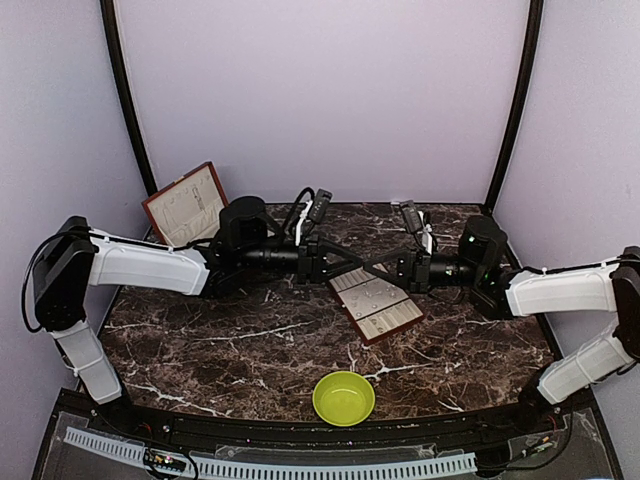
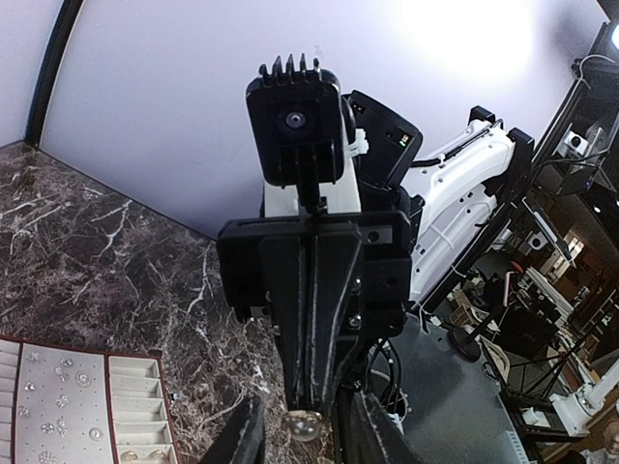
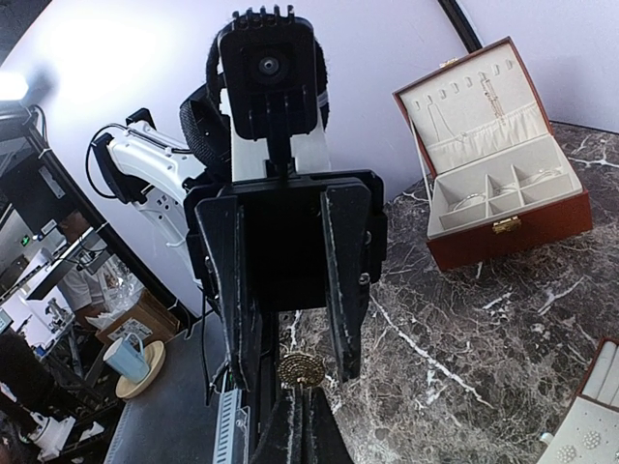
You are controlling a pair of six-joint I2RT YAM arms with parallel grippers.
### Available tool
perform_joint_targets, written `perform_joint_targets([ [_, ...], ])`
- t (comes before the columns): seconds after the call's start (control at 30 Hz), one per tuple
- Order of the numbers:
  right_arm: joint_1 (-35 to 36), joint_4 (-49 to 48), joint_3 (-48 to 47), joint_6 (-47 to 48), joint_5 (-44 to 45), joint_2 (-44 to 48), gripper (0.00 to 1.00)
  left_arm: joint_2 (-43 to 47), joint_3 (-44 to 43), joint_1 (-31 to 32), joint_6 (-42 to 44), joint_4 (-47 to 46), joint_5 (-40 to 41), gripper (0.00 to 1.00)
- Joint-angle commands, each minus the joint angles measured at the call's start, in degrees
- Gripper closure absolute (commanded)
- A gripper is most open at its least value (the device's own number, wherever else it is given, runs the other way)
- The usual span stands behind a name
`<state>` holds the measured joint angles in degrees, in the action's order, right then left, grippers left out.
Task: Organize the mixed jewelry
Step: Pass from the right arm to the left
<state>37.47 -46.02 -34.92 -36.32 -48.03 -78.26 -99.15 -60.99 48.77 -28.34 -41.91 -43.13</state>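
A piece of the mixed jewelry, a small round stud (image 3: 302, 369), gold and ridged in the right wrist view, sits pinched at the tip of my right gripper (image 3: 302, 414), which is shut on it. In the left wrist view the same stud (image 2: 306, 423) shows as a pale shiny bead. My left gripper (image 2: 306, 440) faces the right one head-on. Its fingers (image 2: 242, 435) stand open on either side of the stud without touching it. Both grippers meet in mid-air above the table's back middle (image 1: 366, 265). More small pale studs (image 2: 60, 401) lie in the tray.
The flat brown-edged tray (image 1: 400, 330) with cream rows lies just below the grippers. The red-brown hinged box (image 1: 185, 205) stands open at the back left, thin wire hoops (image 3: 471, 200) in its compartments. A green bowl (image 1: 344, 398) sits near the front edge.
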Motion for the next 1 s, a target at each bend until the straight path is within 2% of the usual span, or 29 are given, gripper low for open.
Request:
perform_joint_targets([
  [0.0,0.41,-0.67,-1.8,0.73,-0.53,-0.58,1.0,0.04,-1.45,0.19,-0.17,-0.97,-1.32,0.69],
  [0.97,0.41,-0.96,-1.03,0.87,2.27,0.0,1.0,0.17,-1.05,0.19,-0.84,-1.51,-1.92,0.86],
])
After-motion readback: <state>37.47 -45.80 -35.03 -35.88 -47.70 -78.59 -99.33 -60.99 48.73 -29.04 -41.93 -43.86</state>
